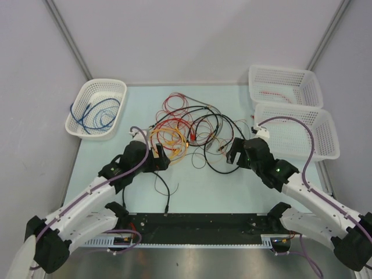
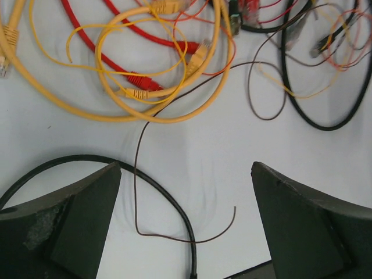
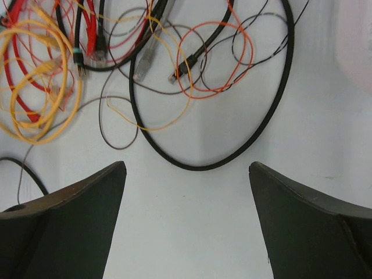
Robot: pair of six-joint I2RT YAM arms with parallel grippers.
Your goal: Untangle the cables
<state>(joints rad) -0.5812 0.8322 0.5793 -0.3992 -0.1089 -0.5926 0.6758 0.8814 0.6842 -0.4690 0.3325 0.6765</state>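
Across the middle of the pale surface [image 1: 232,192], toward its far side, the cables [image 1: 192,131] lie in one loose tangle of red, yellow, black and thin orange strands crossing over one another. Both arms reach in from the near edge and flank this heap. A white basket [image 1: 120,107] sits off to the left holding a blue cable [image 1: 93,113]. Two more stand at the right: the far basket [image 1: 279,68], with something red inside, and the near basket [image 1: 322,139], just beside the right arm's wrist.

The left pincer [image 1: 160,158] hangs at the tangle's near-left edge, jaws spread wide and gripping nothing. The right pincer [image 1: 235,152] hangs at the near-right edge, likewise released and empty.

A wide black loop [image 3: 273,116] is the biggest strand on the right, its lowest curve just beyond the right pincer's fingertips, with bare surface between the fingers. On the left, a thick yellow cable [image 2: 58,99] coils over a red cable [image 2: 104,58]. A black lead [image 2: 168,200] curves out from under the left finger and runs between the left pincer's fingers, toward the near edge. A thin brown wire [image 2: 136,174] crosses it there. A fine orange wire [image 3: 215,93] rings inside the black loop, near a pale plug [image 3: 142,67] and a black plug [image 3: 180,70].
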